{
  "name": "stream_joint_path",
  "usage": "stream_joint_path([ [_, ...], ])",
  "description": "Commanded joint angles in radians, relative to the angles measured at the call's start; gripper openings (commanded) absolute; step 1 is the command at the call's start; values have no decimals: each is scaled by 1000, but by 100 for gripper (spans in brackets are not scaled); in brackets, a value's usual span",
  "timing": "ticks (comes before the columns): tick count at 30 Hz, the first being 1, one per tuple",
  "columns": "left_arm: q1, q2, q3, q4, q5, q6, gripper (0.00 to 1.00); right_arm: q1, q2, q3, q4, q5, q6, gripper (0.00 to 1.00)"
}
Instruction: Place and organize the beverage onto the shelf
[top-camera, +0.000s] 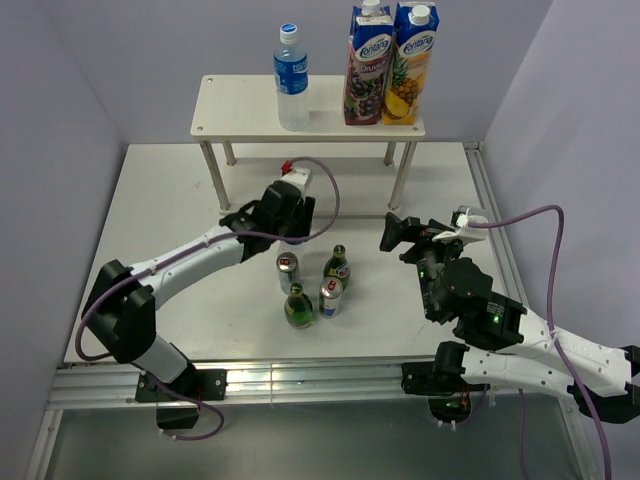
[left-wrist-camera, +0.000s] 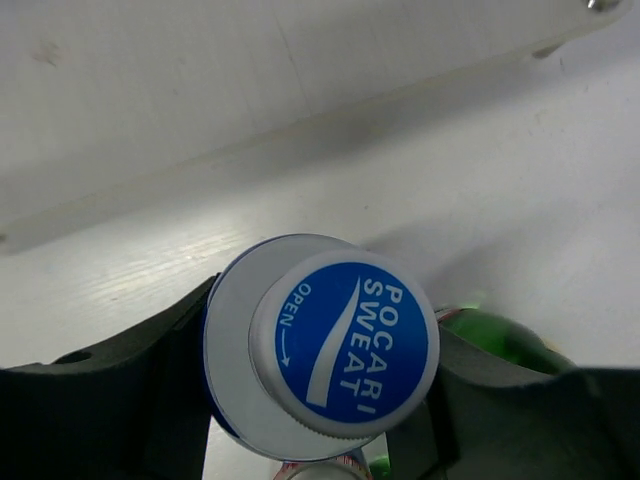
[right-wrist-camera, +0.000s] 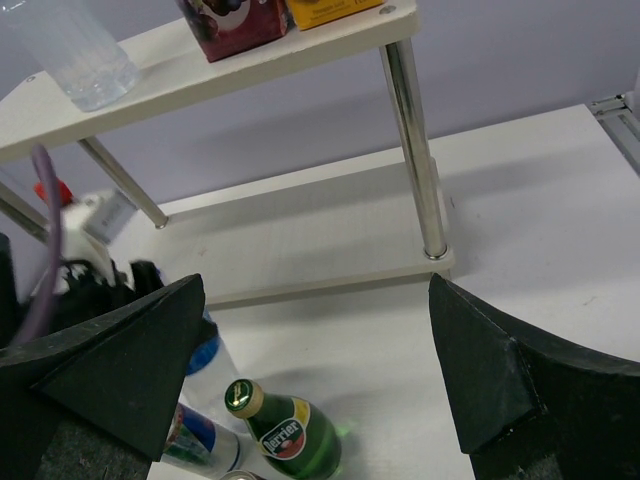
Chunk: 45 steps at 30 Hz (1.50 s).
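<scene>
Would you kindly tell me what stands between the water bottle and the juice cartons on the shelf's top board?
Nothing: the top view shows bare board between the water bottle and the juice cartons on the shelf.

We list the shelf (top-camera: 240, 115): cream-white, two tiers, metal legs. Top tier holds a clear water bottle (top-camera: 291, 80), grape juice carton (top-camera: 367, 65) and pineapple juice carton (top-camera: 410, 65), upright, the cartons touching. Clustered upright on the worktop (top-camera: 180, 250): Perrier bottle (top-camera: 337, 267), second green bottle (top-camera: 298, 307), far can (top-camera: 288, 270), near can (top-camera: 330, 296). Pocari Sweat bottle (left-wrist-camera: 340, 345), blue cap, clamped in the left hand (top-camera: 283, 213).
</scene>
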Motion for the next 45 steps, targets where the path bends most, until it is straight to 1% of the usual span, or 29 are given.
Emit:
stream_joint_path([
  [1,2,-121,290,-168,-102,42,0,-6,-2,9,11,27,-6,100],
  [2,5,-105,407,-212,-117,50,0,-6,1,12,13,26,-9,100],
  [4,14,-78,536,-353,-134,67,0,-8,1,18,13,26,-7,100],
  [5,17,-51,655,-393,-155,71,0,-8,4,21,11,24,-9,100],
  [7,26,-29,771,-454,-159,84,0,-8,6,31,5,26,-7,100],
  [8,31,-8,877,-514,-160,87,0,-8,3,32,0,26,-6,100],
  [10,48,15,980,-566,-157,99,0,-9,-1,31,-3,27,-7,100],
  [11,51,30,1059,-591,-163,107,0,-8,-8,31,-3,27,-7,100],
  [13,63,38,1130,-599,-177,128,0,-9,-17,28,-10,26,-6,100],
  [16,88,32,1172,-577,-165,136,0,-8,-19,24,-18,24,0,100],
  [19,114,23,1169,-513,-151,139,0,-8,-17,21,-26,20,13,100],
  [24,169,60,1215,-461,-128,133,0,-8,-16,9,-20,15,19,100],
  [28,201,83,1224,-383,-102,125,0,-11,-11,-6,-16,16,28,100],
  [33,237,117,1287,-364,-77,114,0,-12,-5,-21,-9,16,28,100],
  [39,246,107,1281,-317,-51,108,0,-29,6,-26,19,-2,13,100],
  [45,275,179,1298,-312,19,84,0,-57,33,-25,25,-26,23,100],
])
